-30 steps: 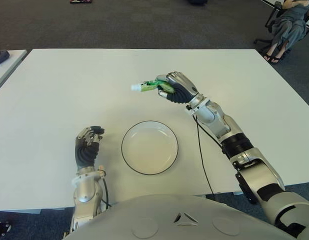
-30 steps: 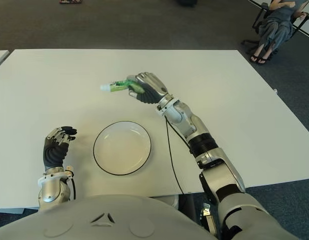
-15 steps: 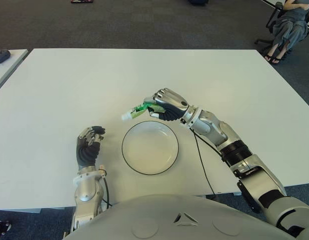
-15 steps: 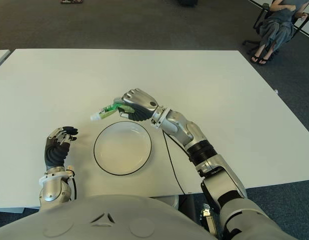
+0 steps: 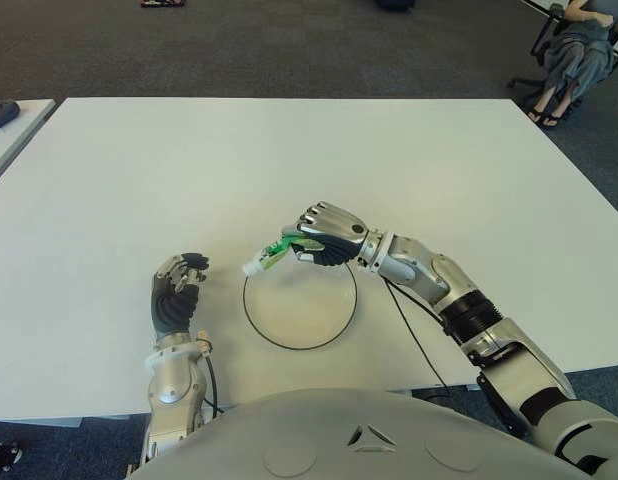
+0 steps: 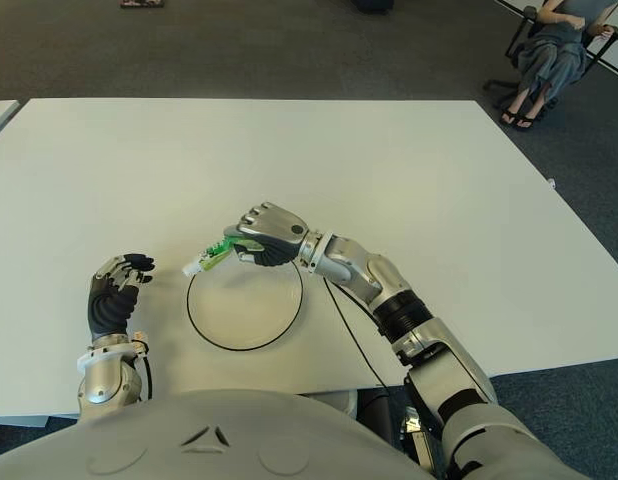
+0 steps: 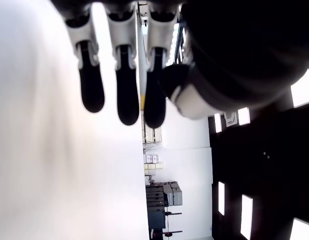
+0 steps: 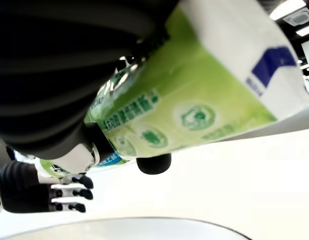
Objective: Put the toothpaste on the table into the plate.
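My right hand (image 5: 319,236) is shut on the green and white toothpaste tube (image 5: 270,256), which sticks out to the left with its white cap tilted down. The hand hovers over the far part of the white plate (image 5: 334,322), and the cap end lies over the plate's far-left rim. In the right wrist view the tube (image 8: 194,102) fills the frame under my curled fingers, with the plate's rim (image 8: 119,224) below. My left hand (image 5: 176,290) shows left of the plate, fingers curled and holding nothing.
The white table (image 5: 139,170) spreads wide on all sides. A second table edge with a dark object (image 5: 1,112) is at the far left. A seated person (image 5: 574,50) is at the far right, beyond the table.
My right hand has carried the tube from the table's middle toward me and down, ending over the plate's far rim. The tube now tilts cap-down. The left hand has not moved.
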Available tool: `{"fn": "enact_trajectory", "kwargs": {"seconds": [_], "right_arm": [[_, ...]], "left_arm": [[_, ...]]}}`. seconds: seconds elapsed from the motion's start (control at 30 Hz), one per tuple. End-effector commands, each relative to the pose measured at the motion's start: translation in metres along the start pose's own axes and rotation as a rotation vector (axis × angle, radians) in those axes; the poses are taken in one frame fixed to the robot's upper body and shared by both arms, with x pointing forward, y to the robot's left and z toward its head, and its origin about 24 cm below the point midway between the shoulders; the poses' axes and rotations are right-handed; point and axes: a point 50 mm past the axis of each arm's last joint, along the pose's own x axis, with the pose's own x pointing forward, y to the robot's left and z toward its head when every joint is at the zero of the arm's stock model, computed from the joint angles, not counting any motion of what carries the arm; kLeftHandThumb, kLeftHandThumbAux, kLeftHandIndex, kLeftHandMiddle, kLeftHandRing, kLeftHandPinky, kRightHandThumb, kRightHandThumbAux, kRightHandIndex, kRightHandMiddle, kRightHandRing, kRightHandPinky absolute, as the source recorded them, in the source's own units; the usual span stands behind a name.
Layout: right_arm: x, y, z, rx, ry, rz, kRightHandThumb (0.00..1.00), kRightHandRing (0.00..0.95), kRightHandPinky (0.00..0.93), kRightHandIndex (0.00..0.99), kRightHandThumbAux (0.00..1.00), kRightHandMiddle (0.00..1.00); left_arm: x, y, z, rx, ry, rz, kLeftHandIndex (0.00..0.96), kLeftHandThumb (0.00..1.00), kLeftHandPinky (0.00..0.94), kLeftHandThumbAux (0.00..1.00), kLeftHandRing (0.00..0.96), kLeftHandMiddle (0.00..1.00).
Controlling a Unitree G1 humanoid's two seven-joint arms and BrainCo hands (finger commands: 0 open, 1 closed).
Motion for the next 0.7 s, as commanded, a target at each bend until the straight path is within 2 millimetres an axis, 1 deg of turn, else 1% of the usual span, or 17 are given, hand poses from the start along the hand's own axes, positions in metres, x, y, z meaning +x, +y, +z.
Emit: {"fn": "enact_trajectory", "kwargs": {"seconds": [0.03, 0.13, 0.23, 0.43, 0.7], "right_arm": [[-0.003, 0.018, 0.0, 0.018, 0.022, 0.063, 0.713, 0.908, 0.904, 0.44, 0.714, 0.918], [-0.005, 0.024, 0.001, 0.027, 0.025, 0.092, 0.713, 0.908, 0.901, 0.44, 0.715, 0.918], [-0.008, 0.039, 0.003, 0.048, 0.035, 0.134, 0.713, 0.909, 0.904, 0.44, 0.715, 0.917], [-0.009, 0.048, 0.003, 0.062, 0.046, 0.16, 0.716, 0.91, 0.906, 0.44, 0.714, 0.914], [-0.013, 0.064, 0.0, 0.109, 0.131, 0.206, 0.72, 0.897, 0.893, 0.44, 0.713, 0.905]], "left_arm": [[0.0, 0.0, 0.0, 0.008, -0.007, 0.01, 0.421, 0.706, 0.411, 0.724, 0.417, 0.438], [-0.001, 0.0, 0.001, 0.013, -0.007, 0.015, 0.42, 0.705, 0.409, 0.725, 0.413, 0.438], [-0.002, 0.0, 0.001, 0.021, -0.012, 0.008, 0.421, 0.705, 0.407, 0.725, 0.413, 0.44], [-0.004, 0.001, 0.002, 0.004, -0.004, -0.007, 0.421, 0.707, 0.376, 0.725, 0.405, 0.436], [-0.006, 0.002, 0.004, -0.001, -0.009, -0.01, 0.422, 0.708, 0.38, 0.724, 0.401, 0.438]]}}
